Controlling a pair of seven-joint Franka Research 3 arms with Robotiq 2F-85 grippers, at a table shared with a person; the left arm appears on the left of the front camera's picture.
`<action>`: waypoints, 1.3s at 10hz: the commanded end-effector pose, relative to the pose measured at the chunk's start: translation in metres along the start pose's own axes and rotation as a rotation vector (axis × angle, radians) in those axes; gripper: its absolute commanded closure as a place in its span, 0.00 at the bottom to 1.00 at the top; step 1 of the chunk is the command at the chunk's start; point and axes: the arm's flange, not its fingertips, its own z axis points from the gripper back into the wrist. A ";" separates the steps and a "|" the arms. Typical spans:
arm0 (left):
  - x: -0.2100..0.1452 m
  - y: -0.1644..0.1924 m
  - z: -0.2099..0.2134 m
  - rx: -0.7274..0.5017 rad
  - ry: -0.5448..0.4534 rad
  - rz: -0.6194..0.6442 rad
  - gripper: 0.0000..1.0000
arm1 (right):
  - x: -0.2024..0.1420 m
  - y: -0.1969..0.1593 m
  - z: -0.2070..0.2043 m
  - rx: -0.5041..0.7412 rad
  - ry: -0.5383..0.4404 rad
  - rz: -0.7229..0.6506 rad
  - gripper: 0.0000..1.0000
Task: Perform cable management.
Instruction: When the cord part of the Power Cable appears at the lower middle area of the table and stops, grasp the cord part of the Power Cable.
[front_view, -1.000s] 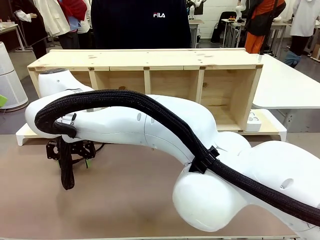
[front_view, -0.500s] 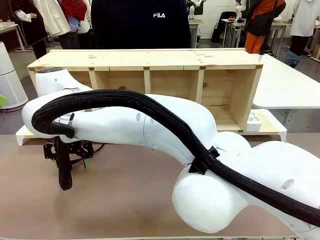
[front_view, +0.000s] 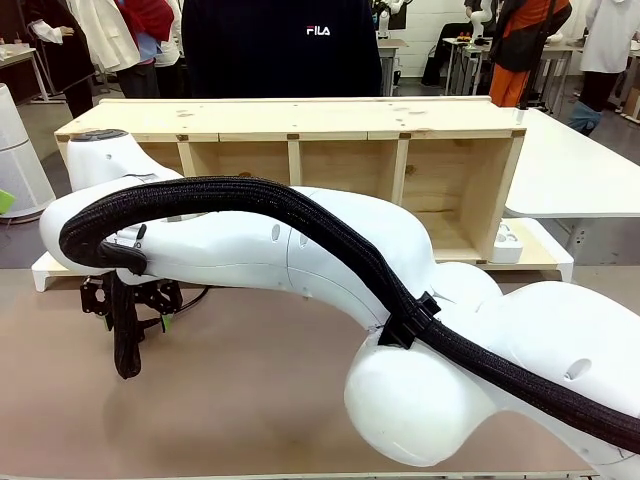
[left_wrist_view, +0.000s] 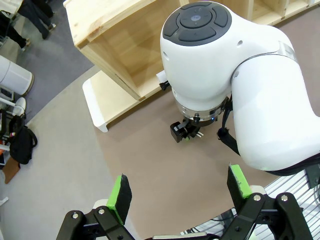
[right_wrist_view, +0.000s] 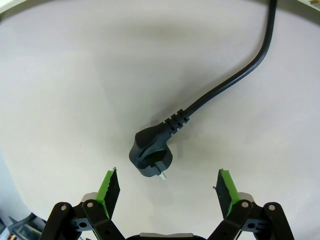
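Carries the right claw (front_view: 130, 298) a touch farther toward the robot's left than a second ago, low over the table (front_view: 250, 400) in front of the wooden shelf (front_view: 300, 118). Keeps both jaws spread wide throughout, gripping nothing. Reads as a final lining-up over the cable's end rather than a grasp: nothing pinched or lifted yet, so the tidying itself is judged barely begun.

Finds, in the right wrist view, the plug (right_wrist_view: 150, 154) lying flat just ahead of the right claw (right_wrist_view: 168, 174), inside the span of the two green pads and somewhat nearer the pad on the picture's left. Touches neither pad.

Points its pin face back toward the claw, with one pale pin showing at the near edge. Sets its long axis on a diagonal to the line between the fingers, ribbed collar at the far end. Sends the cable (right_wrist_view: 227, 85) onward along that diagonal, away from the claw, then bends it to run almost straight ahead and out of the top edge.

Probably calls for a small wrist roll before closing, so the pads meet the plug's flanks.

Holds the left claw (left_wrist_view: 178, 186) high above the table, released and empty.
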 end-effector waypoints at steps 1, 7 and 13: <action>0.000 -0.001 -0.002 -0.002 -0.011 0.020 0.00 | 0.000 0.000 0.000 0.000 -0.001 -0.003 0.00; 0.000 -0.001 -0.002 -0.002 -0.011 0.020 0.00 | 0.011 0.012 -0.004 0.003 -0.004 0.027 0.00; 0.000 -0.001 -0.002 -0.002 -0.011 0.020 0.00 | 0.042 0.043 -0.025 0.045 -0.020 0.053 0.00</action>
